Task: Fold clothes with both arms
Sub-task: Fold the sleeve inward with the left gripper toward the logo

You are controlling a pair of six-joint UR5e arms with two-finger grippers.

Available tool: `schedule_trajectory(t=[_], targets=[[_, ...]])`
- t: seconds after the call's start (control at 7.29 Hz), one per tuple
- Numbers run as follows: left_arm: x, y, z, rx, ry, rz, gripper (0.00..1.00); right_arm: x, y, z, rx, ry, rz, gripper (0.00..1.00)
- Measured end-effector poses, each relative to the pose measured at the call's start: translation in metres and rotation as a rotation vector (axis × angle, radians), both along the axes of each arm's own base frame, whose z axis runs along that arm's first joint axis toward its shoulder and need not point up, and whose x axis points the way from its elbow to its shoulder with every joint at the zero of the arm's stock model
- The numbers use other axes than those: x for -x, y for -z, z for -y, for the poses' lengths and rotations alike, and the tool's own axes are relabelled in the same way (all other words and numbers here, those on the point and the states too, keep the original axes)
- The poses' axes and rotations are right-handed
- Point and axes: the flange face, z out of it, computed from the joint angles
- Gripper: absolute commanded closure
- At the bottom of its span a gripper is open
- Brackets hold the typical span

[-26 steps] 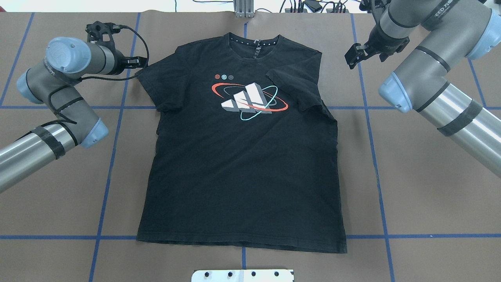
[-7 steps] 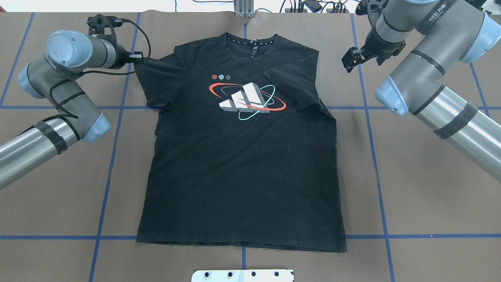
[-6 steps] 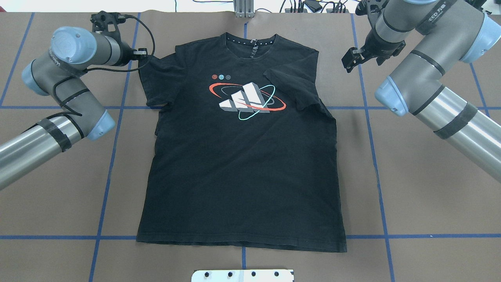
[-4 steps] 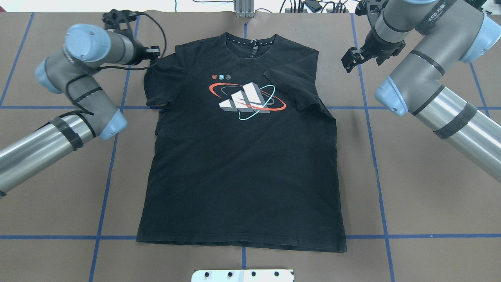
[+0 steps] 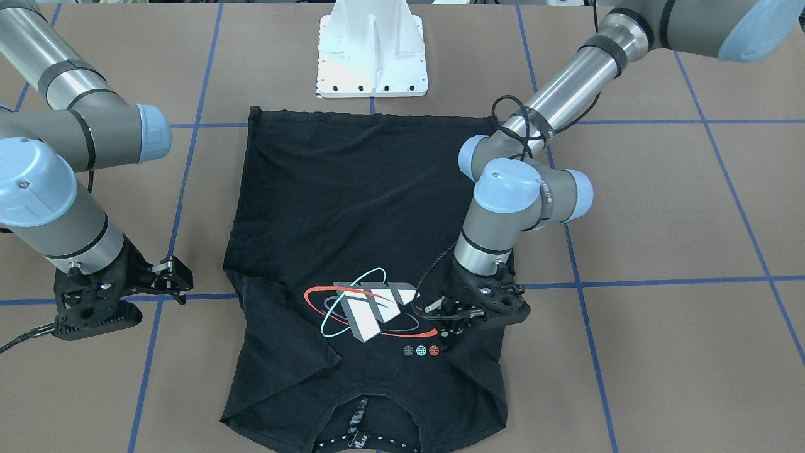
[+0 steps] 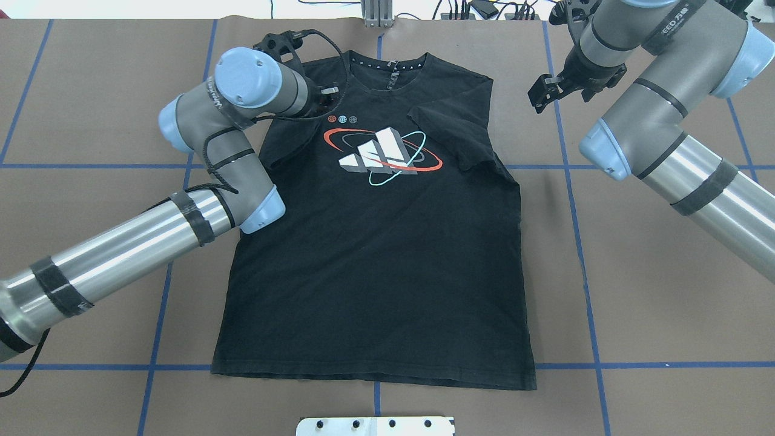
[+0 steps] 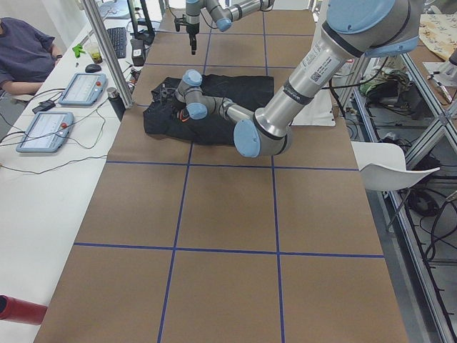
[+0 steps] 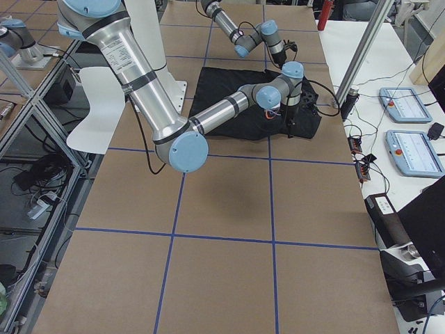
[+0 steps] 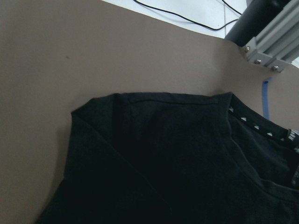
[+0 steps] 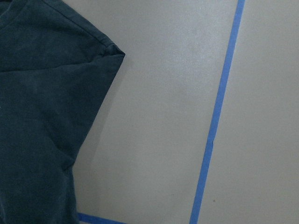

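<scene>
T-shirt (image 6: 375,272) lies face up on the worktop (image 6: 636,303), centre frame, with its hem (image 6: 375,378) flat along the lower edge. Higher up, my left pincer (image 6: 324,103) was out beside the shirt at the upper left half a second ago. It has swept inward with that side's sleeve (image 6: 284,136) and now sits just left of the three dots (image 6: 342,119), seemingly clamped on the cloth. Both sleeves are now turned in, so I judge letting go comes next. At the upper right, my right pincer (image 6: 540,94) hangs spread off the cloth, unmoved.
</scene>
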Motion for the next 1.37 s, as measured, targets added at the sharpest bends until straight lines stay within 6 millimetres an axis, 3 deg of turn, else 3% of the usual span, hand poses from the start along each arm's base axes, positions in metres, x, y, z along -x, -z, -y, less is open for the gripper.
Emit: schedule_trajectory(t=[0.27, 0.41, 0.55, 0.82, 1.1, 1.37], targets=[[-0.016, 0.015, 0.005, 0.031, 0.014, -0.012, 1.0, 0.0, 0.0, 0.0, 0.0, 0.0, 0.0, 0.0], [-0.019, 0.018, 0.008, 0.033, 0.023, -0.01, 0.61, 0.0, 0.0, 0.0, 0.0, 0.0, 0.0, 0.0], [-0.02, 0.019, 0.01, 0.032, 0.032, -0.005, 0.01, 0.001, 0.0, 0.0, 0.0, 0.001, -0.001, 0.0], [-0.019, 0.02, 0.01, 0.022, 0.033, -0.003, 0.0, 0.002, -0.001, -0.001, 0.001, 0.002, -0.001, 0.0], [-0.009, 0.038, 0.004, -0.039, -0.033, 0.012, 0.0, 0.002, 0.0, -0.001, 0.015, -0.011, 0.005, 0.0], [0.022, 0.039, -0.027, -0.095, -0.149, 0.06, 0.0, 0.009, 0.015, -0.017, 0.056, -0.064, 0.041, 0.0]])
